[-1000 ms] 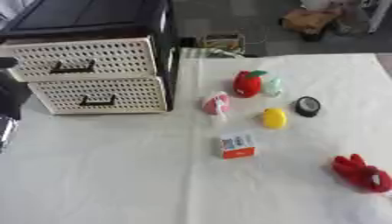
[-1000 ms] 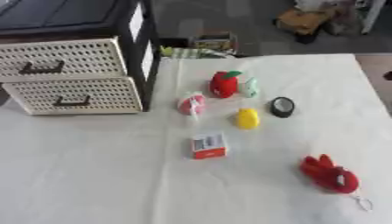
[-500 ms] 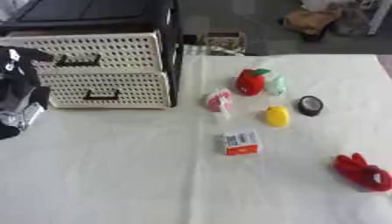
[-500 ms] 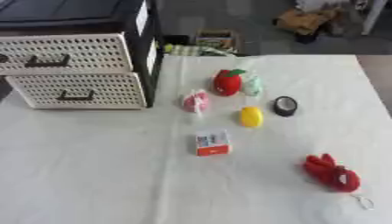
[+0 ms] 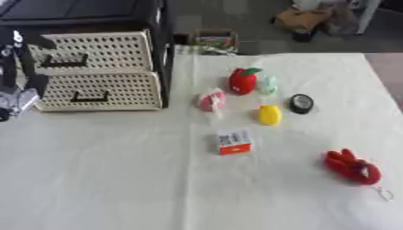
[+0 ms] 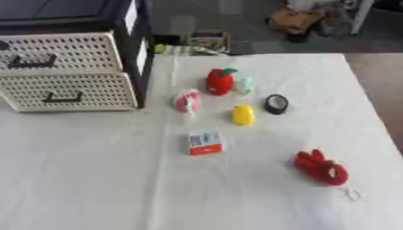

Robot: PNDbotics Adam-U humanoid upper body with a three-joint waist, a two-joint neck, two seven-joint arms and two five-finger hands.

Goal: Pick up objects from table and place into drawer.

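A cream perforated drawer unit stands at the table's far left, both drawers closed, each with a black handle. My left hand, black with silver parts, shows at the left edge in front of the unit, near the upper drawer's handle. On the white cloth lie a red fruit toy, a pale green item, a pink item, a yellow item, a black round item, a small white and orange box and a red plush with a key ring. My right hand is out of sight.
A black cabinet sits behind and above the drawer unit. Beyond the table's far edge are a small basket and clutter on the floor. The white tablecloth spreads wide in the foreground.
My left hand has moved only slightly, near the front of the upper drawer. The whole picture has shifted, so the camera moved. The table objects stay put.
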